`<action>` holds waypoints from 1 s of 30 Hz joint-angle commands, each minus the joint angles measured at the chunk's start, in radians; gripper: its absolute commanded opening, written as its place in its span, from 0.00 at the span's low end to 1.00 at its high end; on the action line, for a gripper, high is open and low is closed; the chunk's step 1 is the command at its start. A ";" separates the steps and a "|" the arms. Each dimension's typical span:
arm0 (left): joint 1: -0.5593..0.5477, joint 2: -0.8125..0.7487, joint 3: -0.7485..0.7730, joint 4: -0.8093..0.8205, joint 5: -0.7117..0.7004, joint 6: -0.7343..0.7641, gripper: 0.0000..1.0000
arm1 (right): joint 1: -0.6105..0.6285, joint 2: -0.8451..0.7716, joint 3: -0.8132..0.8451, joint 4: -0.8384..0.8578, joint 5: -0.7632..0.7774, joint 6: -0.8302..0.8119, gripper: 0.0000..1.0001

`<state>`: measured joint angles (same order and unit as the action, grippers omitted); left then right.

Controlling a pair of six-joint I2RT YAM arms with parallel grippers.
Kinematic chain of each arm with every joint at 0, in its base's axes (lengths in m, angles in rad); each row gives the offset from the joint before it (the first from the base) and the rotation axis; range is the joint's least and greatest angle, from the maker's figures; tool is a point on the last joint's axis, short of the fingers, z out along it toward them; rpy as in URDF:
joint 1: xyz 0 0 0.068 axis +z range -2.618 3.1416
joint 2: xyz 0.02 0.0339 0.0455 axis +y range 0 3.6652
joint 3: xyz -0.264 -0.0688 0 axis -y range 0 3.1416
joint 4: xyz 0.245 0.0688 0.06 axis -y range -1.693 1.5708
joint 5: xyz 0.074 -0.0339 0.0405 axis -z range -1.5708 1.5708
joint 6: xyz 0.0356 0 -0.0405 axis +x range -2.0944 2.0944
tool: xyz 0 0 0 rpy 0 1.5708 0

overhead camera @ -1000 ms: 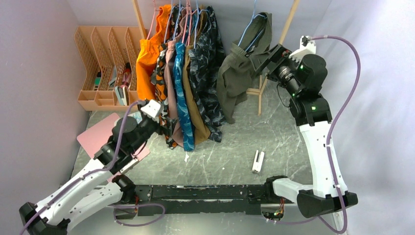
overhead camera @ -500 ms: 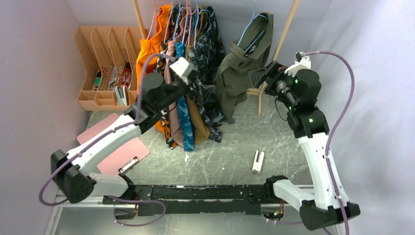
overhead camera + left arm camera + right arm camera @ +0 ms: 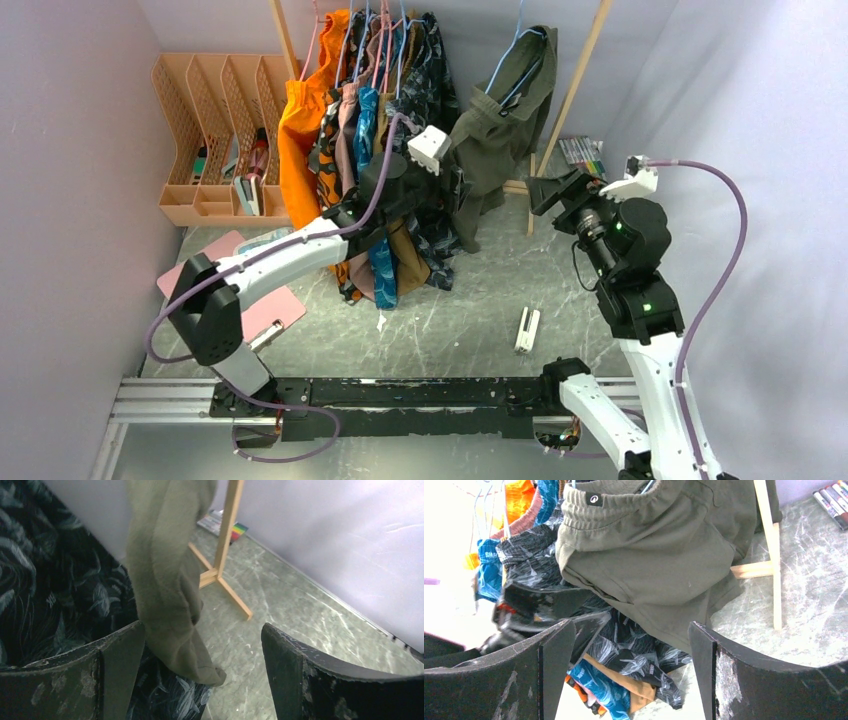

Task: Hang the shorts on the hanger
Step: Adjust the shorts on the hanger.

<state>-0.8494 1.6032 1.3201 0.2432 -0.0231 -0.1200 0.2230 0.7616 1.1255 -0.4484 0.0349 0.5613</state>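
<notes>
Hanging bunched from the hanger (image 3: 503, 63), the shorts (image 3: 500, 120) droop with the ribbed waistband gathered at the top and one leg trailing lowest. The hanger's hook rises above the shorts to the top edge of the overhead view; in the right wrist view only a sliver of blue wire (image 3: 647, 486) shows over the waistband.

The left end effector (image 3: 457, 186) sits at the lower left of the shorts with its fingers spread wide. In its wrist view, the trailing leg (image 3: 165, 580) hangs into the gap, close against the left finger (image 3: 100, 680) and clear of the right one; nothing is pinched.

The right end effector (image 3: 545, 190) is just right of the shorts, apart from them and facing them, also spread wide and holding nothing (image 3: 631, 630).

Directly left of the shorts hangs a dark leaf-patterned garment (image 3: 432, 95), and further left a row of coloured clothes ends in an orange garment (image 3: 300, 130). Behind and right of the shorts slants a post of the wooden rack (image 3: 585, 60), and markers (image 3: 580, 152) lie beyond its foot.

Below the shorts spreads the marbled tabletop (image 3: 480, 290), with a small white clip (image 3: 527, 330) lying on it. Far left of the shorts are a pink clipboard (image 3: 215, 270) and an orange file organiser (image 3: 210, 110).
</notes>
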 commanded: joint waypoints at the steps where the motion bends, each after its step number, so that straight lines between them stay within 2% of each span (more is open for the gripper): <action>1: 0.002 0.052 0.039 0.023 -0.125 -0.069 0.89 | 0.016 -0.051 -0.006 -0.024 0.050 -0.009 0.87; 5: -0.001 0.112 0.066 -0.027 -0.154 -0.110 0.87 | 0.028 -0.072 -0.008 -0.044 0.072 -0.024 0.87; 14: -0.046 0.195 0.025 -0.012 -0.233 -0.204 0.89 | 0.046 -0.108 -0.039 -0.058 0.097 -0.038 0.87; 23: -0.045 0.304 0.046 -0.040 -0.296 -0.315 0.84 | 0.061 -0.126 -0.039 -0.076 0.135 -0.060 0.87; 25: -0.045 0.322 0.050 -0.038 -0.290 -0.315 0.77 | 0.064 -0.126 -0.040 -0.076 0.137 -0.062 0.87; 30: -0.046 0.326 0.051 -0.029 -0.260 -0.307 0.41 | 0.069 -0.130 -0.038 -0.076 0.147 -0.070 0.87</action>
<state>-0.8928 1.9388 1.3472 0.1890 -0.2893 -0.4156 0.2810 0.6434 1.0859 -0.5240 0.1539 0.5121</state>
